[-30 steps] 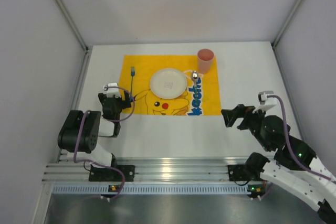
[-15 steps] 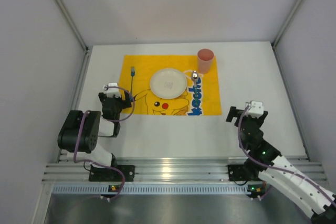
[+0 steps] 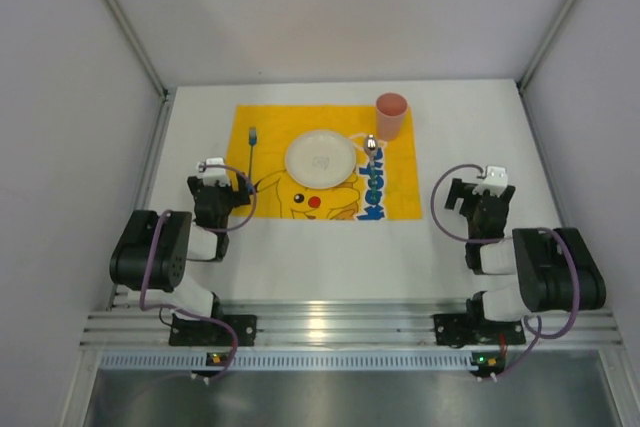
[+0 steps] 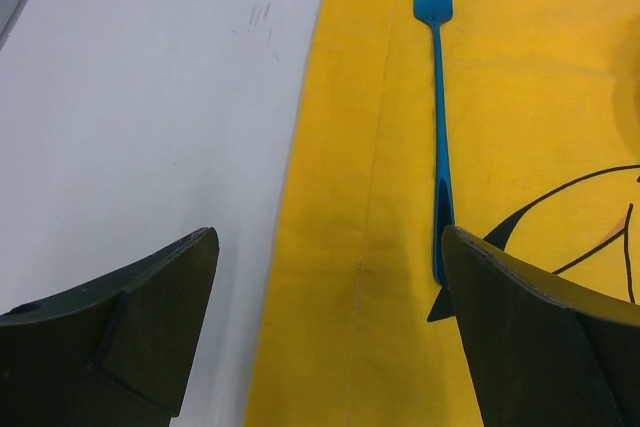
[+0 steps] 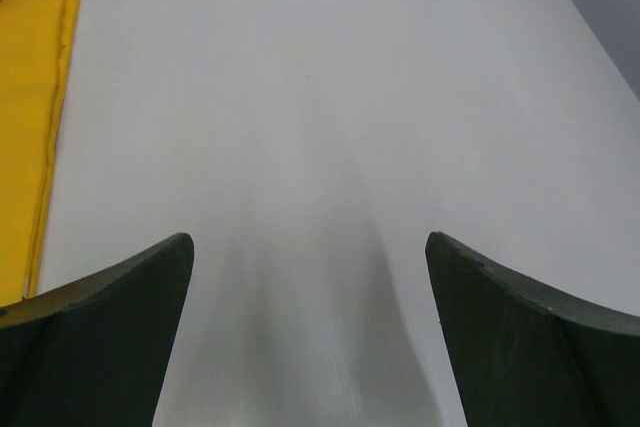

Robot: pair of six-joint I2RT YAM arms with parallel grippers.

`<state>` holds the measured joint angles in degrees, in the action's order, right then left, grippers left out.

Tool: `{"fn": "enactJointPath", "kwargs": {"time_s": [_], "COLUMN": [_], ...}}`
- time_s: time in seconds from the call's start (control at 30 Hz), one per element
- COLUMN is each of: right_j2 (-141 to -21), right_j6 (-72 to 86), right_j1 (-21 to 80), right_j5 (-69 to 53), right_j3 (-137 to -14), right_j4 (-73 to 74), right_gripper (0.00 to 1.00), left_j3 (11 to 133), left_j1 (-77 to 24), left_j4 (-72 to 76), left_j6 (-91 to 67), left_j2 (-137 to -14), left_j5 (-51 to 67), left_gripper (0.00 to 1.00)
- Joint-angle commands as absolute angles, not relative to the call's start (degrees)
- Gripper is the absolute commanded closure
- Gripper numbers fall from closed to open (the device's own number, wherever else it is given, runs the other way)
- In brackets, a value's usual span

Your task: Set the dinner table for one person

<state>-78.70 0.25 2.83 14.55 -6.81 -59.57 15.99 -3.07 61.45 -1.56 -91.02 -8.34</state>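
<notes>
Table [image 3: 470, 127] spans the cell, rail at the near edge. Mat [image 3: 400, 177] lies on it, plate [image 3: 321, 158] mid-mat. Left gripper [image 4: 330, 247] at the mat's left edge, right gripper [image 5: 310, 247] over bare table, both spread wide, holding nothing. Cup [image 3: 391, 115] on the mat's far-right corner. Fork [image 3: 252, 147] left of plate, spoon [image 3: 371, 144] right.

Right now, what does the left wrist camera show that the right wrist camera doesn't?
Only the left wrist view shows the blue fork lying flat on the yellow placemat, with black cartoon lines beside it. Only the right wrist view shows the wide stretch of white dinner table right of the placemat. Both show placemat, tabletop, and an open pincer holding nothing: the left pincer and the right pincer.
</notes>
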Motion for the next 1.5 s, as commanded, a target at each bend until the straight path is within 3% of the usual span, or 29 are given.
{"fn": "enactJointPath", "kwargs": {"time_s": [0.0, 0.23, 0.37, 1.47], "right_j2": [-82.01, -82.70, -82.97, -82.97], "right_j6": [3.06, 2.20, 0.44, -1.23], "right_j1": [-2.63, -3.60, -0.97, -0.53], "right_j5": [0.96, -1.93, 1.48, 1.67], "right_j3": [-10.97, -10.28, -14.76, -14.68], "right_j4": [-71.92, -74.10, -65.84, -66.27], "right_gripper": [0.00, 0.00, 0.00, 0.00], "left_j3": [17.14, 17.14, 17.14, 17.14], "left_j1": [-2.72, -2.72, -2.72, -2.72], "left_j4": [66.09, 66.09, 66.09, 66.18], "left_j6": [-1.76, -1.76, -1.76, -1.76], "left_j2": [-90.97, -90.88, -90.88, -90.97], "left_j5": [-7.47, -7.47, -7.56, -7.47], "left_gripper": [0.01, 0.01, 0.01, 0.01]}}
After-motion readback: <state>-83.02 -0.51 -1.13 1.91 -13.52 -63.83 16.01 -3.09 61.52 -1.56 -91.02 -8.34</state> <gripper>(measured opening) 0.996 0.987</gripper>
